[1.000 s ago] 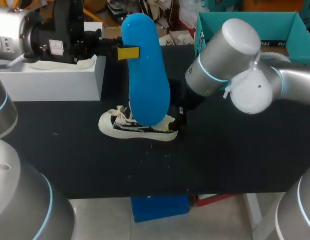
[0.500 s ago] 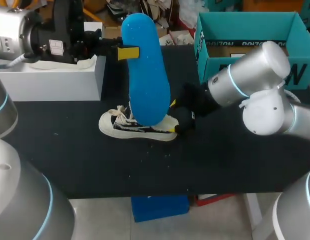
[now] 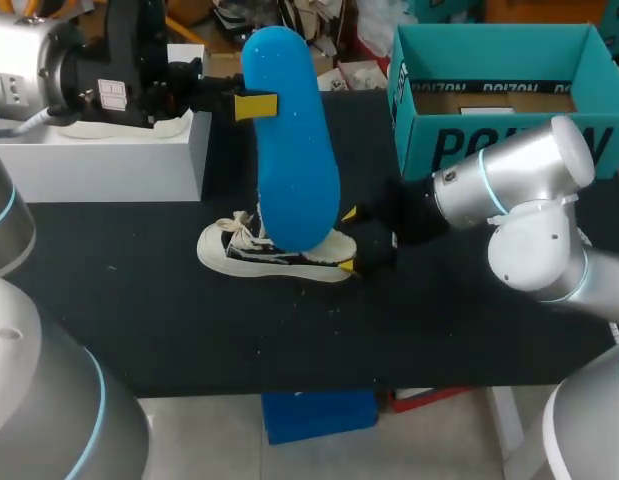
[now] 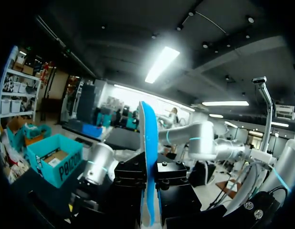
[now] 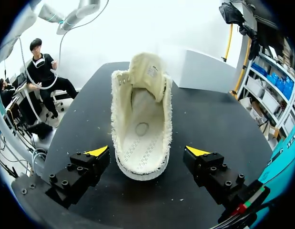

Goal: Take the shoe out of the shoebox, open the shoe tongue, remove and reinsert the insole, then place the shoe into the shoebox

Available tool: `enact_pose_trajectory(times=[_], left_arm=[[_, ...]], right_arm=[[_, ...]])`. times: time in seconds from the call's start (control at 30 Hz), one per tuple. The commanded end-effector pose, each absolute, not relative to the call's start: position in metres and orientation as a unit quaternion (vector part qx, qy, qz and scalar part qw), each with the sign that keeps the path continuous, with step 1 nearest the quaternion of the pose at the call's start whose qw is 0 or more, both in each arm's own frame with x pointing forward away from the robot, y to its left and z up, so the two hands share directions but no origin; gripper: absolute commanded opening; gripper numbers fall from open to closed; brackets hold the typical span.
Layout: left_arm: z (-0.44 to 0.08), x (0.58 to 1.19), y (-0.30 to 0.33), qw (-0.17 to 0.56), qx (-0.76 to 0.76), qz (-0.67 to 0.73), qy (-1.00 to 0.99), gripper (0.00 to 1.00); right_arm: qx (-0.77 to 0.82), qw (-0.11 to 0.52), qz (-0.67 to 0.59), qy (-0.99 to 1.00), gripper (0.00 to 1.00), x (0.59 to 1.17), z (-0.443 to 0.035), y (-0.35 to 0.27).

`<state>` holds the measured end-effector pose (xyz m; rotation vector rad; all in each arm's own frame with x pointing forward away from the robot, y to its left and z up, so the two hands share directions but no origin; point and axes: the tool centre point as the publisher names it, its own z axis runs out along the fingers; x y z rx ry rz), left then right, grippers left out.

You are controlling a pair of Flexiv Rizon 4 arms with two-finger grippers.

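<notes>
A large blue insole [image 3: 289,150] hangs upright above the shoe, with my left gripper [image 3: 251,105] shut on its upper edge. In the left wrist view the insole [image 4: 148,152] shows edge-on, clamped between the black jaws of the left gripper [image 4: 148,191]. The white low-top shoe [image 3: 274,255] lies on the black table [image 3: 189,330], toe toward the left. My right gripper [image 3: 349,240] stands open at the heel. In the right wrist view the shoe [image 5: 142,119] is empty inside, tongue folded forward. Its heel sits between the open right gripper [image 5: 147,151] without touching either finger.
The open teal shoebox [image 3: 494,90] stands at the back right, also seen in the left wrist view as the teal shoebox [image 4: 54,160]. A white block [image 3: 99,155] sits at the back left under my left arm.
My right arm has swung out to the right and brought its open gripper down around the shoe's heel. The left arm and the insole have not moved.
</notes>
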<state>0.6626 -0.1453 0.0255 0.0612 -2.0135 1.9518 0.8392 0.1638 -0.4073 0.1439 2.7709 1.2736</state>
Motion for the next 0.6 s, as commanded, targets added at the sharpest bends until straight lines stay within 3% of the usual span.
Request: enact_pose_trajectory(times=[0.03, 0.6], left_arm=[[0.0241, 0.6624, -0.1464, 0.167, 0.022, 0.686, -0.708, 0.0], [0.0241, 0.6624, -0.1464, 0.167, 0.022, 0.686, -0.708, 0.0]], right_arm=[[0.049, 0.045, 0.434, 0.899, 1.0, 0.8394, -0.4156, 0.1654], [0.06, 0.037, 0.438, 0.896, 1.0, 0.8403, -0.4252, 0.1658]])
